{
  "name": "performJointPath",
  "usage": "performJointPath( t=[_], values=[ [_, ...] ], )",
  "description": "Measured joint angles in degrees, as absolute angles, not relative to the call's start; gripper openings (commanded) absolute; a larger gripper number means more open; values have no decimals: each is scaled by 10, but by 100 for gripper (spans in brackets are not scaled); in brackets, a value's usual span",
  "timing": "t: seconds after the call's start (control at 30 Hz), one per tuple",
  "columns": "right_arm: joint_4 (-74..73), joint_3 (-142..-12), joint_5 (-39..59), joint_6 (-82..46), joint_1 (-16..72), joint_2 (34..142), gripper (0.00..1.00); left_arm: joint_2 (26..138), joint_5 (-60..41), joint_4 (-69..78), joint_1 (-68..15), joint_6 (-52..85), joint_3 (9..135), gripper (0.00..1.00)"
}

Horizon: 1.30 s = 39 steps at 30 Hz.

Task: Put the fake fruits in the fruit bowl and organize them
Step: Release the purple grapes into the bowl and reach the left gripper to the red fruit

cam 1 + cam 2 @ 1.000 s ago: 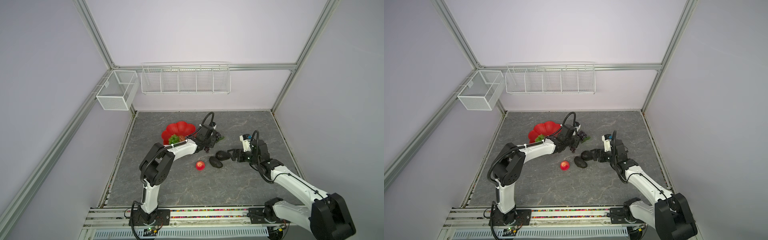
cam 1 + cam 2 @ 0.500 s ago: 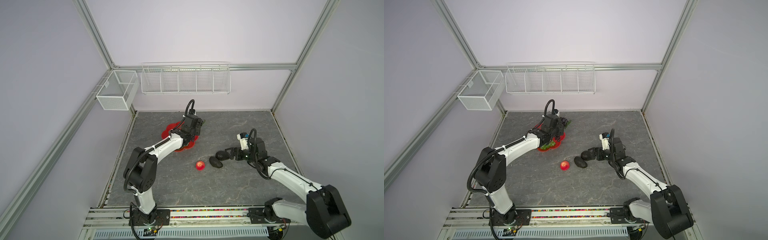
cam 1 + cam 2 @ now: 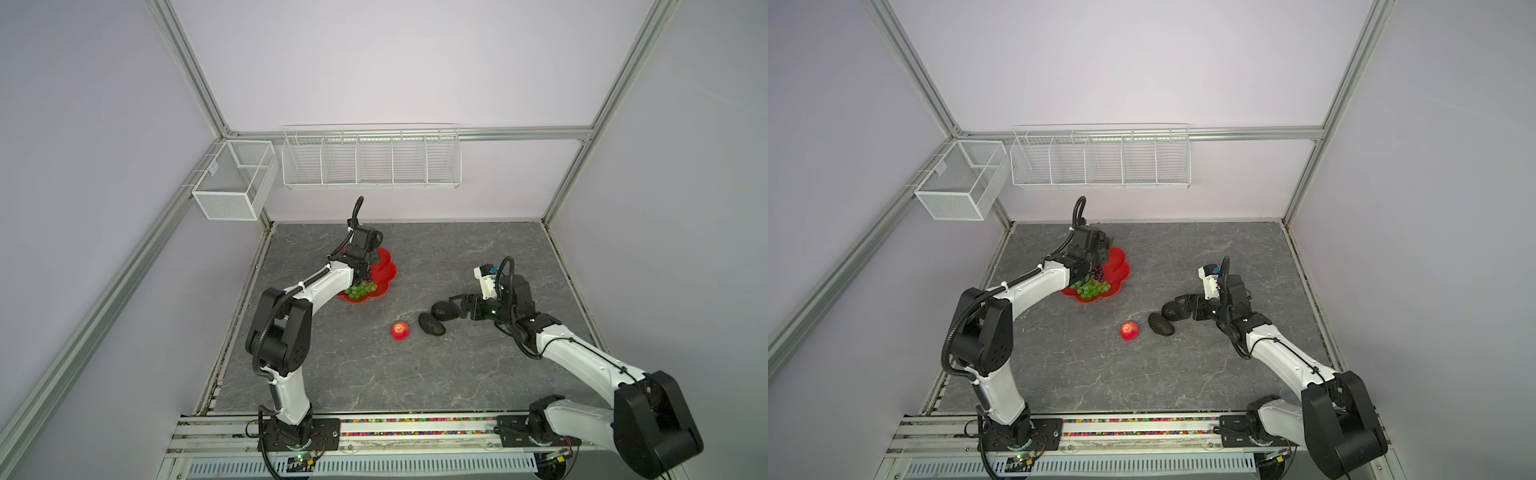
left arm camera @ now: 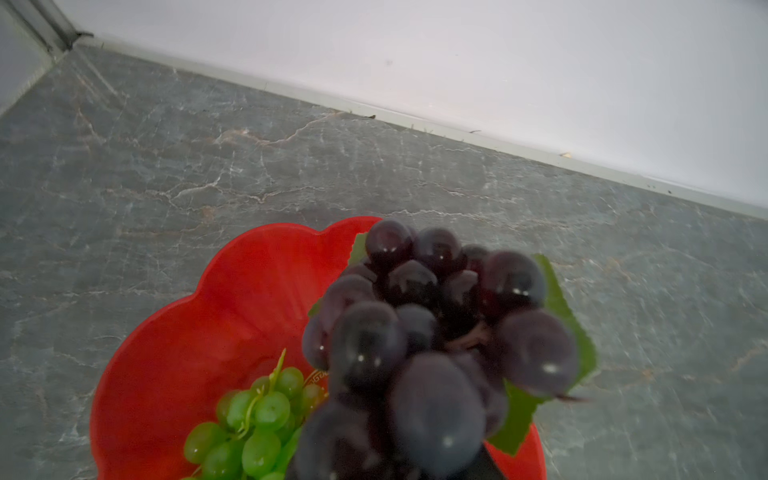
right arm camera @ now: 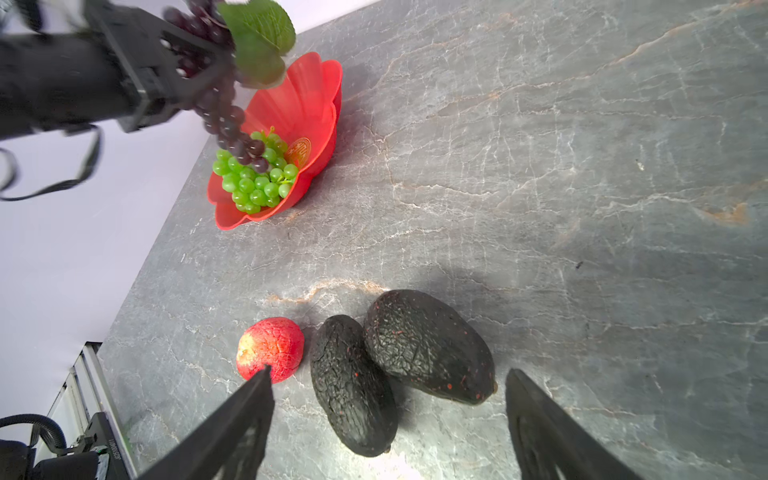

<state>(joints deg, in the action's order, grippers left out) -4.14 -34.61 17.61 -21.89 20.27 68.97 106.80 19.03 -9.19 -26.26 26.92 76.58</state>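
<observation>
1. Left pincer [image 5: 189, 66]: clamped on the stem end of the dark purple grape bunch [image 4: 428, 332], which hangs below it with the leaf up top. A second ago this arm was out past the bowl, toward the avocados. It has since swung back and now sits over the fruit bowl [image 3: 384, 270].
2. So the bunch is at the drop point but not yet released. By my read, the next step is lower and let go.
3. The green grape bunch [image 5: 255, 178] is already in the bowl, on the side nearer the robot. The far petals are bare.
4. Red apple [image 3: 400, 331]: on the surface [image 3: 457, 249], well apart from the bowl and just beside the avocados.
5. The two avocados [image 3: 443, 311] [image 3: 431, 324] lie on the surface, touching each other.
6. Right pincer [image 5: 388, 372]: jaws wide apart, holding nothing, low and lined up on the avocados. It has barely shifted in the last second.
7. Tally: one fruit in, one about to go in, three left.
8. Hard to make out:
   - The left fingers are hidden behind grapes in the left wrist view and under the wrist in both top views.
   - I can't tell whether the lowest purple grapes touch the green bunch.
   - The bowl's near-left rim is covered by the arm.
</observation>
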Motion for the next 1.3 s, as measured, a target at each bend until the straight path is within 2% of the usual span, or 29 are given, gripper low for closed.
performJointPath(
  t=[0.17,0.33,0.5,0.83,1.0,1.13,1.3],
  values=[
    [-42,-346,176,-224,203,688,88,1122,162,-79,-258,313,771,40],
    [-45,-340,176,-226,203,687,88,1140,139,-96,-261,338,780,55],
    [-52,-340,177,-226,203,693,88,1133,135,-97,-262,335,782,62],
    [-67,-340,181,-232,204,716,88,1053,123,-90,-271,292,743,63],
    [-67,-340,179,-231,207,722,88,994,71,-110,-290,255,700,64],
    [-57,-340,175,-214,231,726,88,961,62,-169,-361,233,681,64],
    [-37,-340,168,-182,305,728,88,904,49,-204,-460,272,579,67]
  ],
)
